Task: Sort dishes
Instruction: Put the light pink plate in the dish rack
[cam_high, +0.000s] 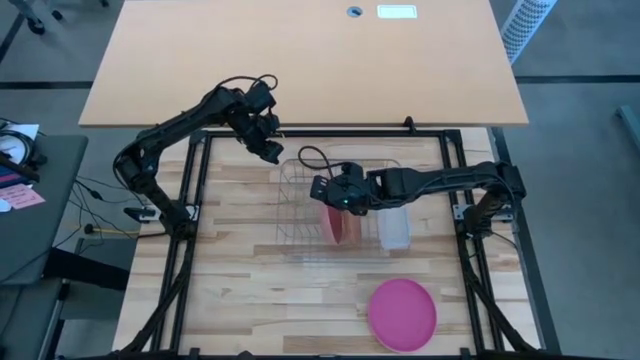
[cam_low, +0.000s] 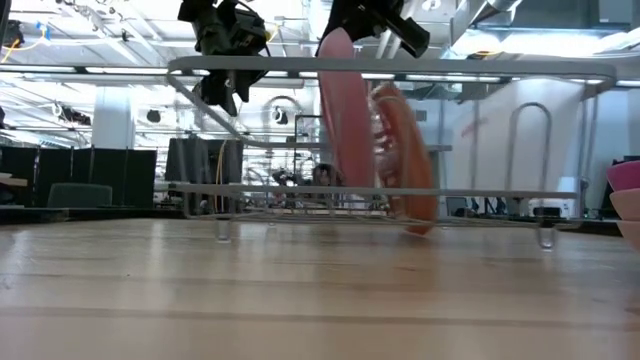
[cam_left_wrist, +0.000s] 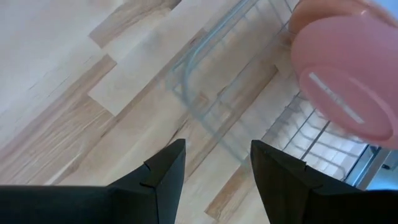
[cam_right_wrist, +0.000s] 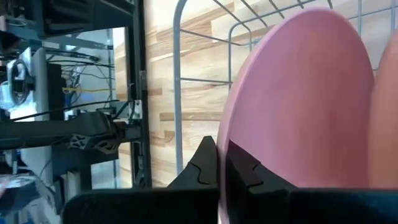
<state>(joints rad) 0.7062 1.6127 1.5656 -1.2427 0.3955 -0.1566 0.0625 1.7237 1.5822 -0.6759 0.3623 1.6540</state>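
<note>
A pale pink plate (cam_low: 345, 120) stands on edge inside the wire rack (cam_high: 300, 215), with a salmon-orange plate (cam_low: 405, 165) leaning in the rack just beside it. My right gripper (cam_high: 335, 190) is over the rack, shut on the pink plate's top rim. My left gripper (cam_high: 268, 145) hovers open and empty above the rack's far left corner; its wrist view shows the rack's wire (cam_left_wrist: 205, 93) and the pink plate (cam_left_wrist: 348, 81). A magenta dish sits on a stack of salmon-coloured dishes on the table near the front edge. My right gripper pinches the pink plate's upper rim (cam_right_wrist: 225, 163) between its two fingers, one on each face. The fingers come from above, slanting in from the table's right. The plate stands upright below them, its lower rim down among the rack's wires (cam_low: 350, 190); whether it rests there I cannot tell.
A translucent tub (cam_high: 393, 225) sits at the rack's right end. The magenta dish also shows at the low view's right edge (cam_low: 625, 175). Black frame rails (cam_high: 195, 200) run along the table's left and right sides.
</note>
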